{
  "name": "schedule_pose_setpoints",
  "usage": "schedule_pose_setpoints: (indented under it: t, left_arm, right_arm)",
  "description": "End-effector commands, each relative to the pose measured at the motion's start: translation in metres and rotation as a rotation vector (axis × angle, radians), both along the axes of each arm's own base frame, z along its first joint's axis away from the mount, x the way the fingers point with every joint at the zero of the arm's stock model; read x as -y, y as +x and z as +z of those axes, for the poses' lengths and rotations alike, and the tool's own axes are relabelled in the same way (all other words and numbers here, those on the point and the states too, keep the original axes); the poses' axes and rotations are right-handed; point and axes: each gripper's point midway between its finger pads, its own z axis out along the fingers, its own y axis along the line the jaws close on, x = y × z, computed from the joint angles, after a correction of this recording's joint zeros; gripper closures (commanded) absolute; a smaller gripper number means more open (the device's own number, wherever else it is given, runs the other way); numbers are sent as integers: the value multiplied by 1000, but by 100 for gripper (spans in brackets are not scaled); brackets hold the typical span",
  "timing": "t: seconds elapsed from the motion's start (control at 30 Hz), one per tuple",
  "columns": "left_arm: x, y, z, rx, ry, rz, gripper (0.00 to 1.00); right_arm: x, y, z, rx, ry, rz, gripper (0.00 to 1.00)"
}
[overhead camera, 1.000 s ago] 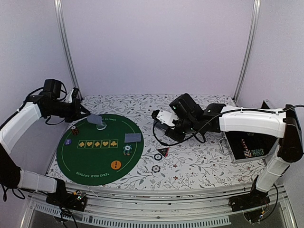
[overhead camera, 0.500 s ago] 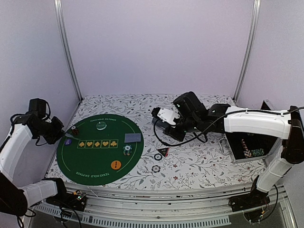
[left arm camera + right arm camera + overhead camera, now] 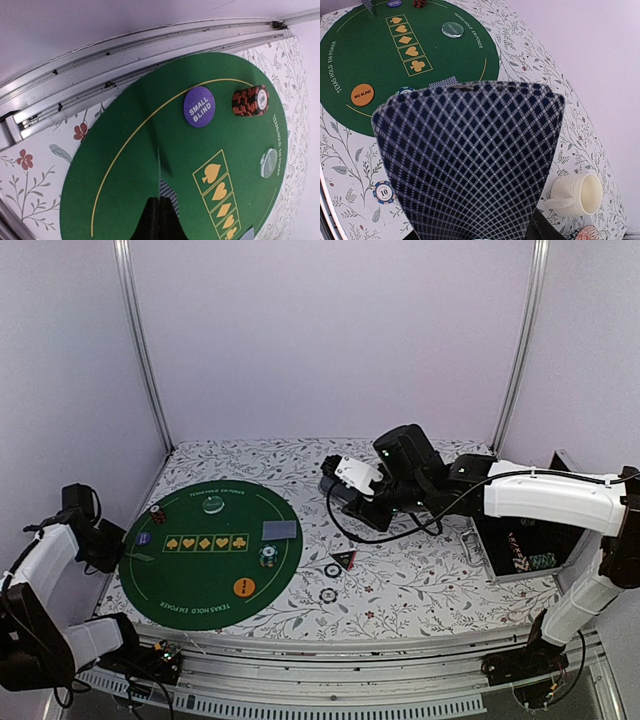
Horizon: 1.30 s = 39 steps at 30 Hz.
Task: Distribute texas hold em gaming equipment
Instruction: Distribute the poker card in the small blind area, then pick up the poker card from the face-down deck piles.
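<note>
Green felt, a round Texas Hold'em mat [image 3: 200, 570], covers the left part of the flowered table. At the right edge an open metal case [image 3: 480, 545] holds poker chips [image 3: 541, 560] and something red and black I cannot make out.

The right gripper [image 3: 352, 502], above the cloth right of the mat, clamps a stack of cards [image 3: 470, 165] with chequered backs. The stack hides its fingers. A cream mug [image 3: 575, 196] stands on the cloth well right of the mat.

The left gripper [image 3: 159, 220], at the mat's left edge, pinches a single card [image 3: 159, 170], seen edge-on.

On the felt lie:
- a face-down card [image 3: 281, 529]
- a teal chip stack [image 3: 267, 556]
- a red-and-black chip stack [image 3: 250, 100]
- an orange Big Blind button [image 3: 243, 586]
- a purple Small Blind button [image 3: 199, 106]
- a clear disc [image 3: 213, 505]

Just right of the mat sit a triangular marker [image 3: 344, 559] and a blue "10" chip [image 3: 384, 192].
</note>
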Motion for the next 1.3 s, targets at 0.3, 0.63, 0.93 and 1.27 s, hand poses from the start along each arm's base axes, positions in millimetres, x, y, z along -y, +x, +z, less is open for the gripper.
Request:
schedule_pose_setpoints:
  t: [0.3,0.63,0.93,1.27]
  left_arm:
    - [-22,-18,-24,-56,14,84,100]
    - [-14,-38,-39,-123,-52,108,22]
    - [-12,5,14,29,-37,21,2]
    - [140,114,226,596,220,-673,21]
  right_arm:
    - [2,1,27,41,71,-2,55]
    - [1,1,28,43,69,1,55]
    - [-1,3,26,32,52,2,55]
    - [-10,6,31,81,2,13,55]
